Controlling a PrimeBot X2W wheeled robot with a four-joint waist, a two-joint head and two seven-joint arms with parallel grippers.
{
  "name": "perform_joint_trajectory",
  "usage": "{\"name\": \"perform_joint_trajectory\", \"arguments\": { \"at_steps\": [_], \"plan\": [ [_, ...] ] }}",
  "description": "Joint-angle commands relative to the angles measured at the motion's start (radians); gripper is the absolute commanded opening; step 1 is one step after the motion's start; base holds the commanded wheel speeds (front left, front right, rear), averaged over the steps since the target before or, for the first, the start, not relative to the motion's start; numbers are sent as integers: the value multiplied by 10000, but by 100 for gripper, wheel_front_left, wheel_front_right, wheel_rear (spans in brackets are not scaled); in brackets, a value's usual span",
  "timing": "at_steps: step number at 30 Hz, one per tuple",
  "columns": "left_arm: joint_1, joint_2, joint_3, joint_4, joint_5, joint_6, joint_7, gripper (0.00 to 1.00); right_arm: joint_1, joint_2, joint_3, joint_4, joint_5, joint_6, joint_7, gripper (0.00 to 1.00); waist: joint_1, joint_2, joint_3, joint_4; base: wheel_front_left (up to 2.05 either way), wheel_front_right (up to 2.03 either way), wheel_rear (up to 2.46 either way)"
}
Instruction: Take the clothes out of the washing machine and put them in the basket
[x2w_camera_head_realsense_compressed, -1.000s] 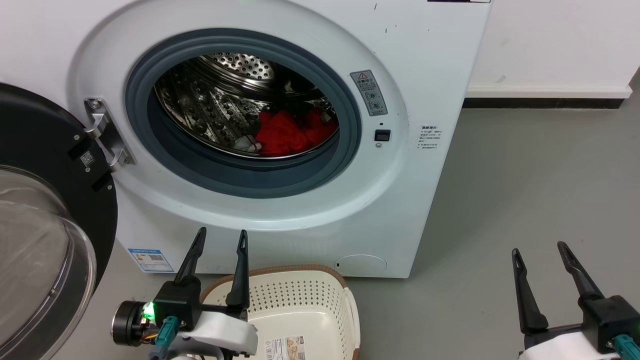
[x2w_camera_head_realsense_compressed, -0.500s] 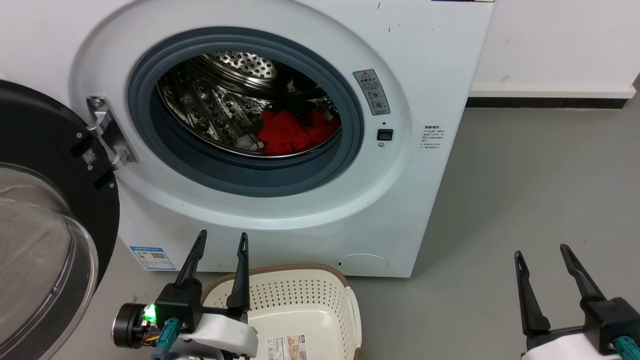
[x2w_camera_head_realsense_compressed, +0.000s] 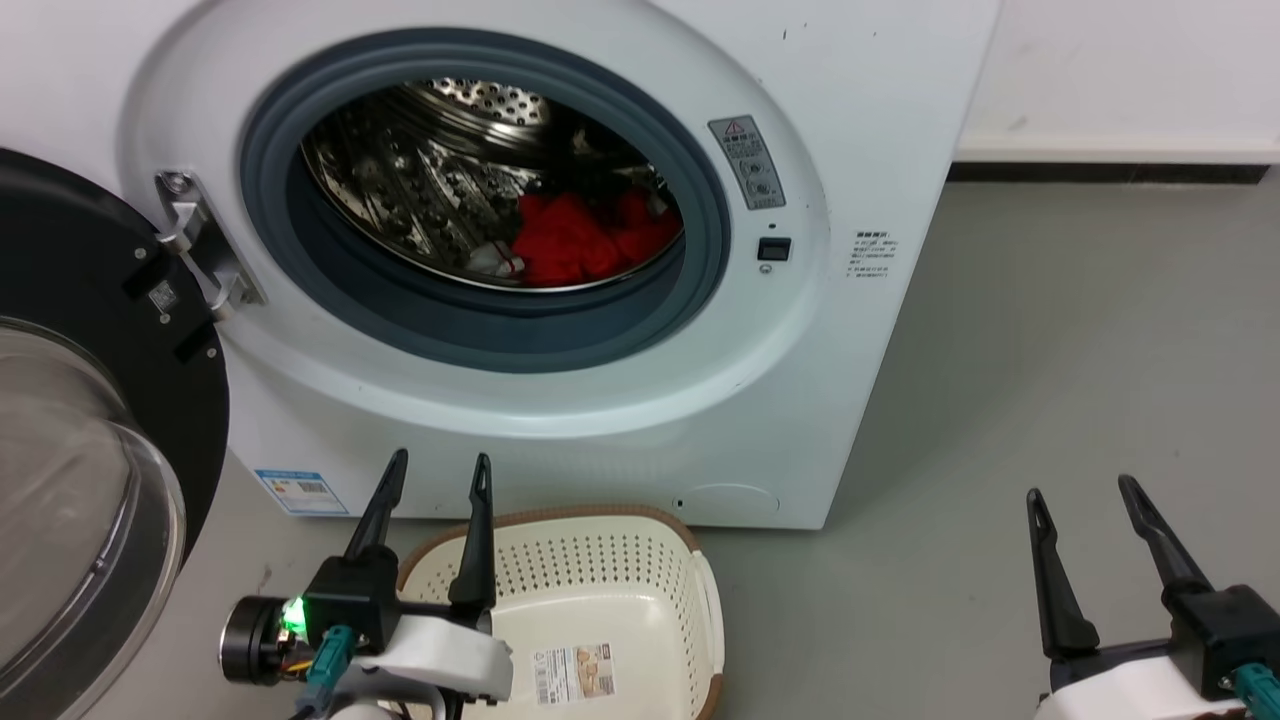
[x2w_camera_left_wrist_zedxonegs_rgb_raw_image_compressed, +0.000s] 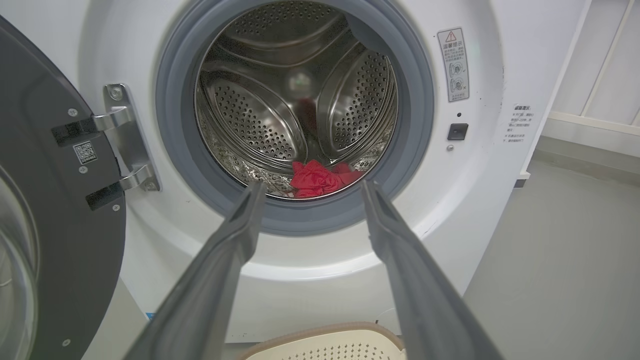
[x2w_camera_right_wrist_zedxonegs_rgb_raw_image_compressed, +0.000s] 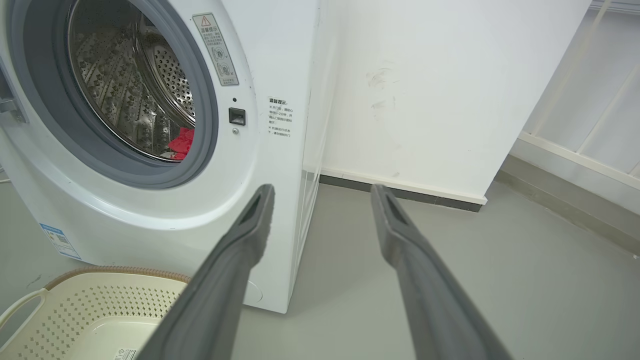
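Note:
The white washing machine (x2w_camera_head_realsense_compressed: 880, 120) stands with its door open. Red clothes (x2w_camera_head_realsense_compressed: 575, 245) lie at the bottom of its steel drum, also seen as clothes (x2w_camera_left_wrist_zedxonegs_rgb_raw_image_compressed: 320, 179) and clothes (x2w_camera_right_wrist_zedxonegs_rgb_raw_image_compressed: 182, 142). The cream basket (x2w_camera_head_realsense_compressed: 600, 570) sits on the floor just in front of the machine, its rim showing as basket (x2w_camera_left_wrist_zedxonegs_rgb_raw_image_compressed: 325, 334) and basket (x2w_camera_right_wrist_zedxonegs_rgb_raw_image_compressed: 95, 295). My left gripper (x2w_camera_head_realsense_compressed: 440, 472) is open and empty over the basket's left rim, well below the drum opening. My right gripper (x2w_camera_head_realsense_compressed: 1082, 490) is open and empty over bare floor to the right of the machine.
The black-rimmed glass door (x2w_camera_head_realsense_compressed: 90, 430) hangs open at the left, close beside my left arm. Grey floor (x2w_camera_head_realsense_compressed: 1050, 340) stretches to the right of the machine. A white wall with a dark baseboard (x2w_camera_head_realsense_compressed: 1110, 172) runs behind.
The head camera has shifted slightly, so the machine sits higher and the basket shows more. Both grippers stay open in about the same places.

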Motion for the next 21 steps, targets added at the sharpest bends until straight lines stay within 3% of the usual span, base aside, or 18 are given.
{"name": "perform_joint_trajectory", "arguments": {
  "at_steps": [1,13,21],
  "plan": [
    [-205,-7,33,-64,-8,30,-27,100,-215,-35,23,-63,33,-3,-39,100,-1,0,286,-43,0,0,0],
    [-1609,-11,332,-47,-29,-32,-27,100,-1374,-32,262,-116,-45,-3,-271,100,-1,0,2788,-348,0,0,0],
    [-3411,119,643,1046,-73,-220,-27,100,-2072,-30,387,102,14,-3,-500,100,-1,0,4097,-734,0,0,0]
  ]
}}
